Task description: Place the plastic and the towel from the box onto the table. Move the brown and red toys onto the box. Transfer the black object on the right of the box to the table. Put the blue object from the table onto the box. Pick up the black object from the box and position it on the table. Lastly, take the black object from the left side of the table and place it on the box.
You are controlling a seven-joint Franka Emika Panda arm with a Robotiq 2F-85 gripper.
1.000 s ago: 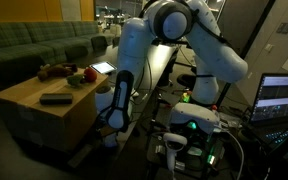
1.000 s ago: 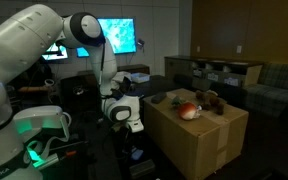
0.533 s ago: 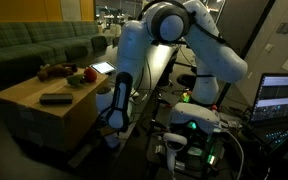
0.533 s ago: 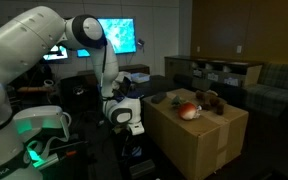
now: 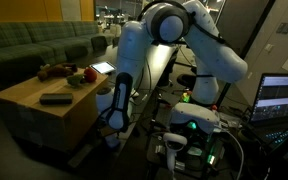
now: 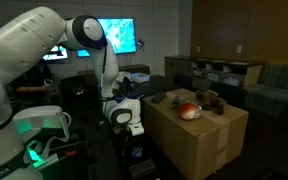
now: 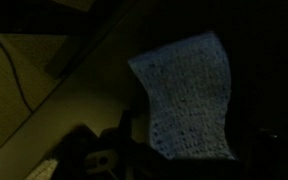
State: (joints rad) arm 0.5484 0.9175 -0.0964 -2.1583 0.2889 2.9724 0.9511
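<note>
The tan cardboard box (image 5: 39,105) (image 6: 199,135) carries the brown toy (image 5: 51,70) (image 6: 210,99), the red toy (image 5: 88,74) (image 6: 189,111) and a flat black object (image 5: 54,98). My arm reaches down beside the box, with the gripper (image 5: 111,132) (image 6: 131,148) low in the dark gap next to its side wall. In the wrist view a pale blue-grey towel (image 7: 184,95) lies on a dark surface directly ahead. The fingers are lost in shadow there, and the towel is between them. The dark table (image 6: 152,86) stands behind the box.
A green sofa (image 5: 29,45) runs behind the box. A lit laptop (image 5: 281,97) and the robot's base with green lights (image 5: 191,128) stand close by. A bright screen (image 6: 117,36) glows at the back. Cables and stands crowd the floor by the base.
</note>
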